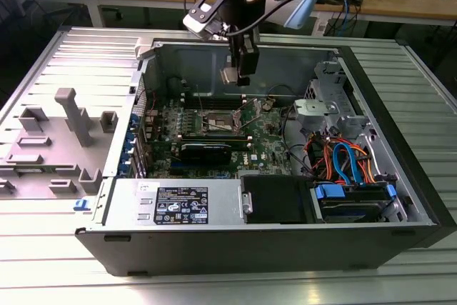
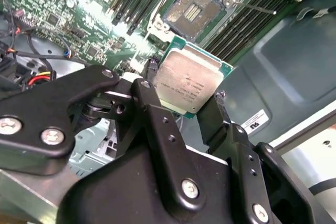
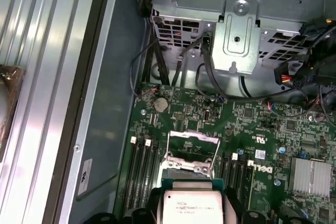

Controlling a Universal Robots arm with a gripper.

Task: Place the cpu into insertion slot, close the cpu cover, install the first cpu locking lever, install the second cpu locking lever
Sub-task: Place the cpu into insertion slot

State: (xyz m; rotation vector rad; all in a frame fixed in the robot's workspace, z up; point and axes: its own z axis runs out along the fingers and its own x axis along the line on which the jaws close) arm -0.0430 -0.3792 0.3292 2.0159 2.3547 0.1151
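**CPU in grip above open socket**

The gripper point(image 2: 184, 97) pinches the cpu point(image 2: 190, 78) by 2 opposite edges, in the air above the bare insertion slot point(image 2: 193, 10). The cpu cover point(image 3: 191, 150) stands raised.

Risk: a thin edge hold may slip, and a tilted or rotated set-down could bend the socket contacts.

The computer case point(image 1: 250, 248) lies open on a ribbed metal table point(image 1: 214, 292). A cluttered wooden bench point(image 1: 418, 6) is behind.

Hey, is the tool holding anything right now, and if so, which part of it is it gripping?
Yes: the tool holds the cpu, clamped by two opposite edges between its fingers, metal top exposed, up off the motherboard.
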